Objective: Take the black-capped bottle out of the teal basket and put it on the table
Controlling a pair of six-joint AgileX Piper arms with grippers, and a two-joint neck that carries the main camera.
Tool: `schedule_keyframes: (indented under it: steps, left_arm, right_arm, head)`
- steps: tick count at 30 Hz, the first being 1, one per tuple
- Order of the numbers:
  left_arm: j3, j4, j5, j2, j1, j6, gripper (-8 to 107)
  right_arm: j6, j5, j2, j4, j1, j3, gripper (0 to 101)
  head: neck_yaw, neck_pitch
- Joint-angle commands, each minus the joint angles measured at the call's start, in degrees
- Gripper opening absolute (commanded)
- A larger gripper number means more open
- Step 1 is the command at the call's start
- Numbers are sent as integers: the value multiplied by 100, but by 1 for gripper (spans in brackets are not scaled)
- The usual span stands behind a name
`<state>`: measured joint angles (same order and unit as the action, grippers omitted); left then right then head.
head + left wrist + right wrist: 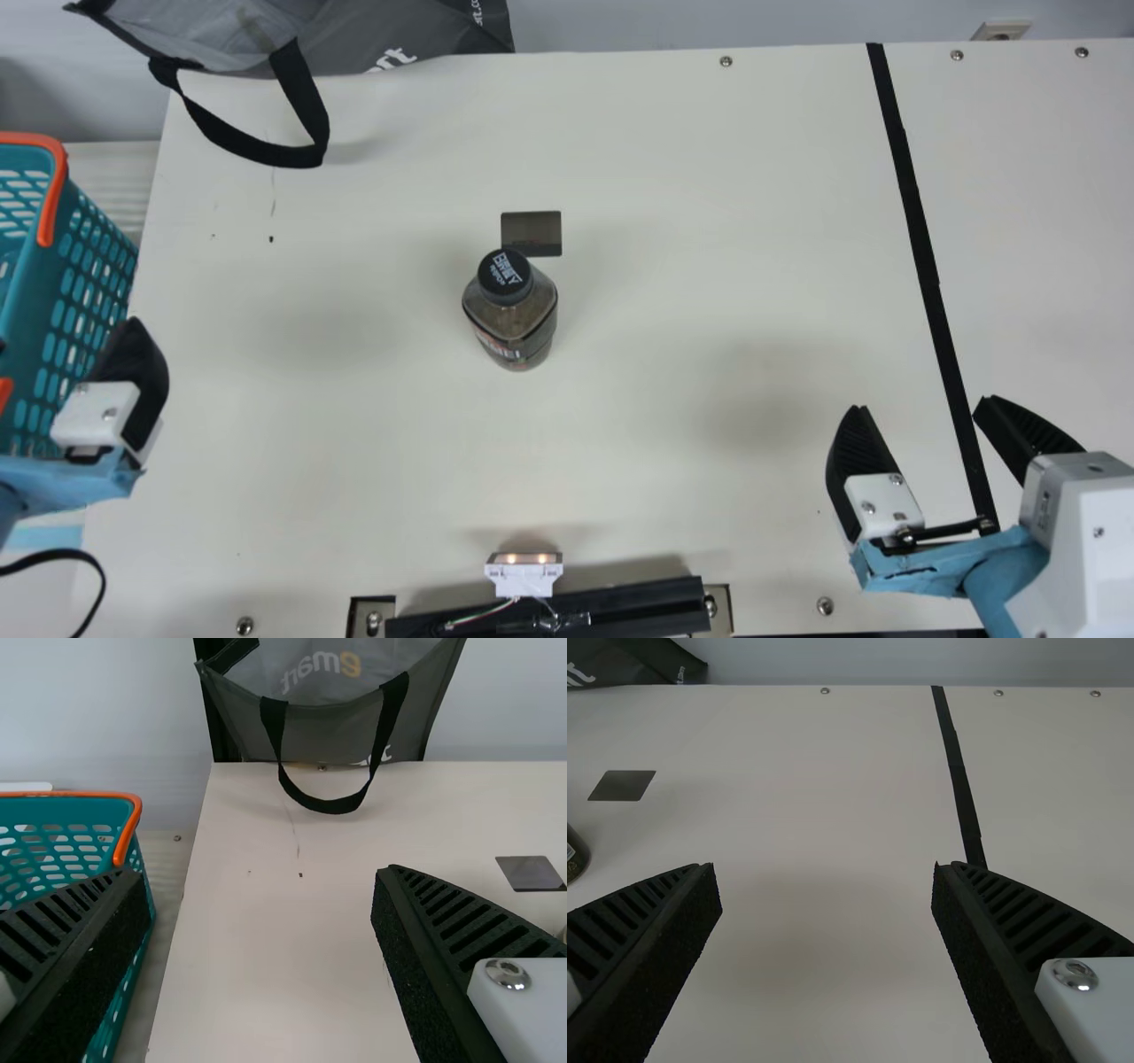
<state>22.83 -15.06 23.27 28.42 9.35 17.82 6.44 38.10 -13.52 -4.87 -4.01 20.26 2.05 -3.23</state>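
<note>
One black-capped bottle [514, 315] stands upright on one table [673, 177], outside one teal basket [84, 283]. Grippers, two: left gripper [133, 381], right gripper [921, 406]; two fingers each, both pairs spread apart.

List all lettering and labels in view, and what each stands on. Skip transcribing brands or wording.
Black cap of the brown, squarish bottle: white lettering on top.
Bottle's body: label with lettering, partly turned away.
Gray fabric bag: white lettering; orange lettering too in the left wrist view.
Right arm's white housing: small dark marking, too small to read.
</note>
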Motion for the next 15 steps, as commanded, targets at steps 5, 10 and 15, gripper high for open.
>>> schedule_keyframes:
  steps: [5, 10, 15]
  left_arm:
    - [-254, 188, 184, -367, -58, -160, 107]
    - [-432, 388, 359, -660, -144, -337, 107]
    - [-518, 654, 586, -860, -311, -522, 107]
  right_arm:
    - [0, 7, 0, 0, 0, 0, 91]
    - [0, 7, 0, 0, 0, 0, 91]
    - [0, 7, 0, -6, 0, 0, 91]
  head:
    - [-47, 51]
    - [-47, 51]
    - [-47, 51]
